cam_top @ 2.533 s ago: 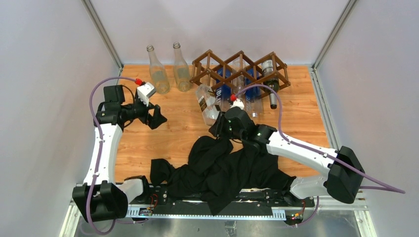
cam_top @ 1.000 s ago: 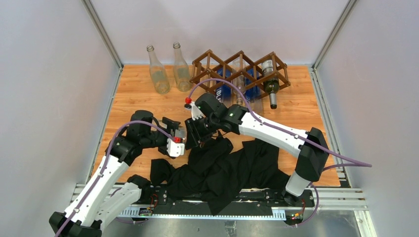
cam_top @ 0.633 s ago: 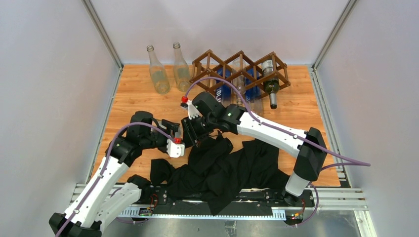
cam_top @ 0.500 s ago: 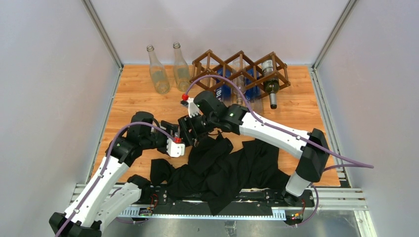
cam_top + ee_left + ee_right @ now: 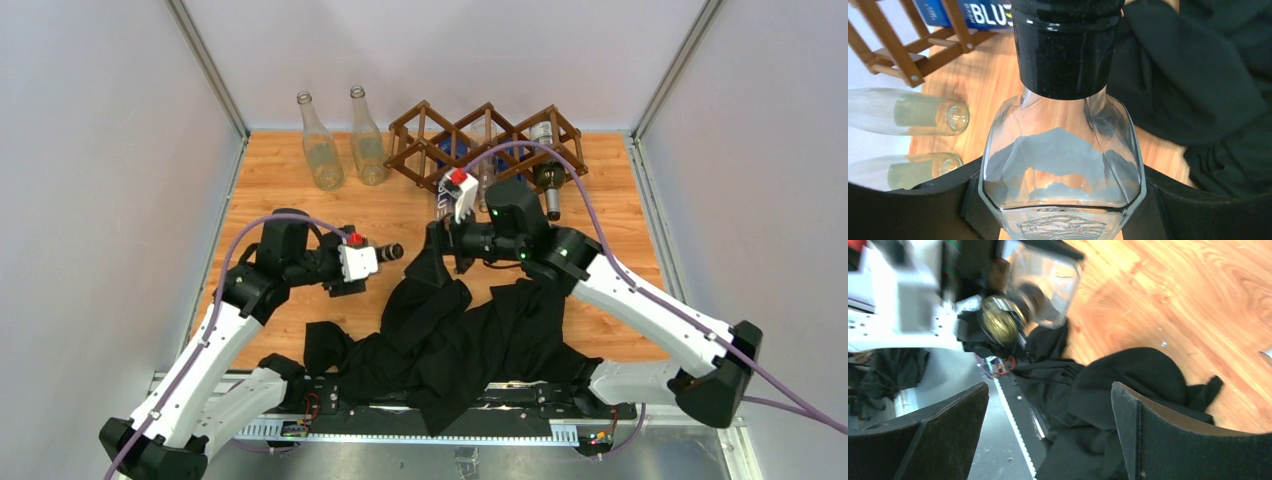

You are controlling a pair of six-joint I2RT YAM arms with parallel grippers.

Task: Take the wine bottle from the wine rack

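Observation:
The wine bottle (image 5: 1063, 150), clear glass with a black cap (image 5: 1065, 50), lies tilted, cap end up, between my left gripper's (image 5: 1060, 220) fingers (image 5: 923, 210), which press both its sides. From above, that left gripper (image 5: 364, 261) holds the bottle (image 5: 388, 251) over the wooden floor, cap pointing right. My right gripper (image 5: 440, 250) hangs open just right of the cap, apart from it. In the right wrist view the bottle (image 5: 1043, 285) shows ahead of the open right gripper (image 5: 1048, 430), which holds nothing. The wine rack (image 5: 487, 140) stands at the back with bottles still in it.
Two clear bottles (image 5: 320, 155) stand at the back left beside the rack. A dark bottle (image 5: 549, 182) sticks out of the rack's right cell. A black cloth (image 5: 450, 330) is heaped across the near middle, under my right gripper. Grey walls close in both sides.
My right gripper opened, let go of the bottle and drew back to the right. My left gripper closed on the bottle and now carries it alone.

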